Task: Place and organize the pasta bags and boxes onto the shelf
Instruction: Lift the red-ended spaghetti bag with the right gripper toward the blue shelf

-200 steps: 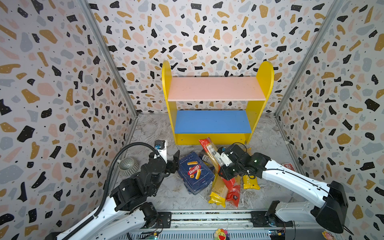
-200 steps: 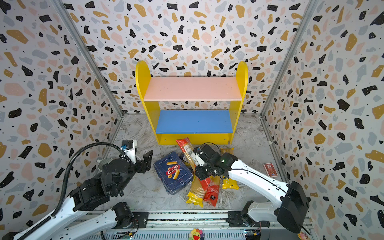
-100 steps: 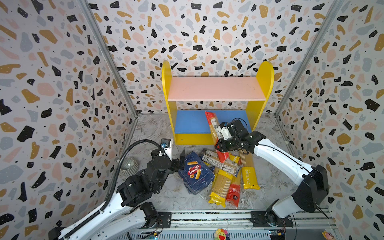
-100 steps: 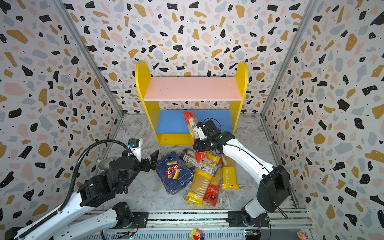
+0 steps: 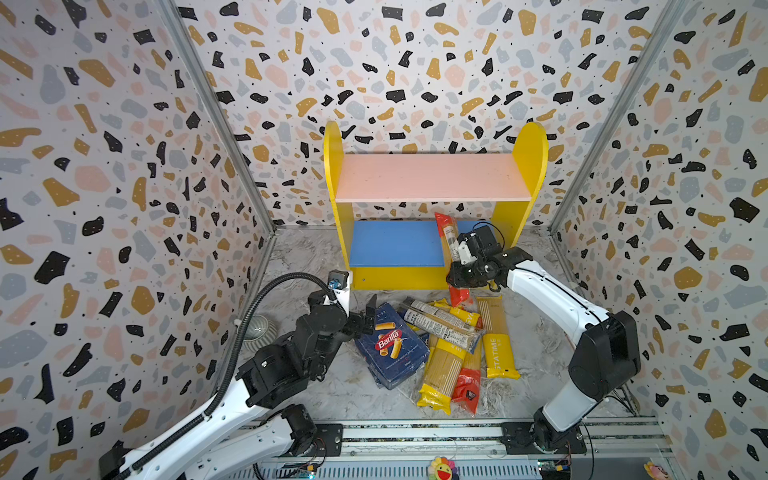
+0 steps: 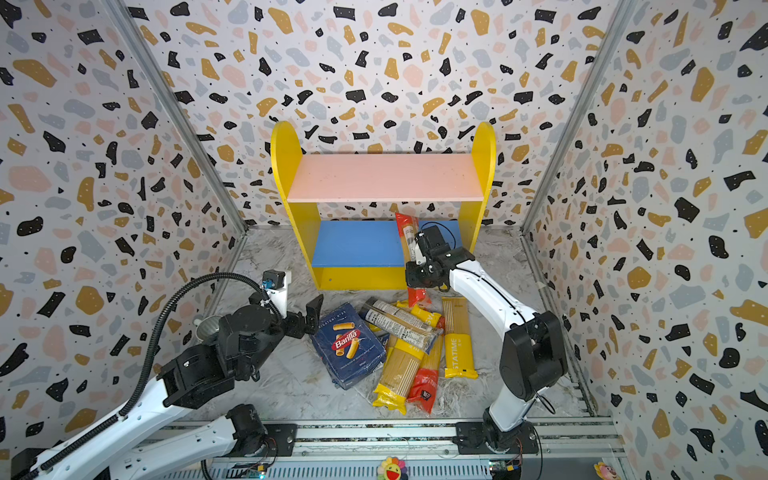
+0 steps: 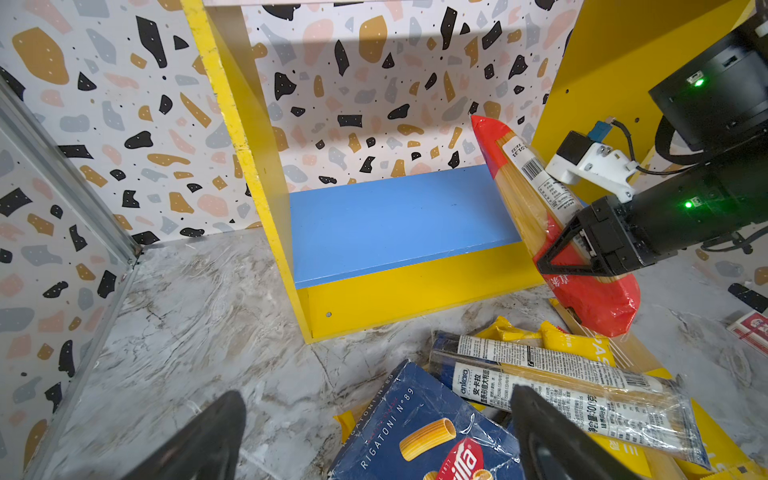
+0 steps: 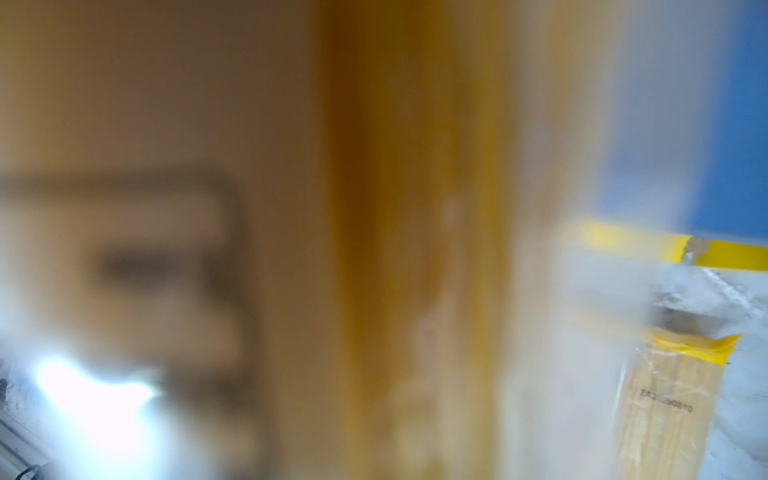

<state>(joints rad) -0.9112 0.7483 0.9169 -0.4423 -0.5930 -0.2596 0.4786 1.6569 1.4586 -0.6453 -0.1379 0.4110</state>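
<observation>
The shelf (image 5: 432, 178) (image 6: 386, 178) stands at the back with bare pink and blue boards. My right gripper (image 5: 459, 277) (image 6: 419, 277) (image 7: 569, 253) is shut on a red-and-clear spaghetti bag (image 5: 446, 232) (image 6: 405, 232) (image 7: 528, 195). That bag tilts up over the right end of the blue board (image 7: 395, 224). My left gripper (image 5: 368, 320) (image 6: 309, 322) (image 7: 374, 415) is open in the air, well above and short of the Barilla rigatoni box (image 5: 390, 345) (image 6: 347, 345) (image 7: 419, 436). Beside the box lie a clear dark-labelled bag (image 5: 440, 324) (image 7: 552, 382), yellow bags (image 5: 496, 340) and a red bag (image 5: 467, 386).
A ribbed grey bowl (image 5: 259, 330) sits by the left wall behind my left arm. A small red card pack (image 7: 752, 328) lies on the floor to the right of the pile. The right wrist view is blurred by the held bag, with a yellow bag (image 8: 673, 407) at its edge.
My right gripper has lifted the red-and-clear bag out of the pile and carried it back to the blue board. My left gripper has opened wide and barely moved.
</observation>
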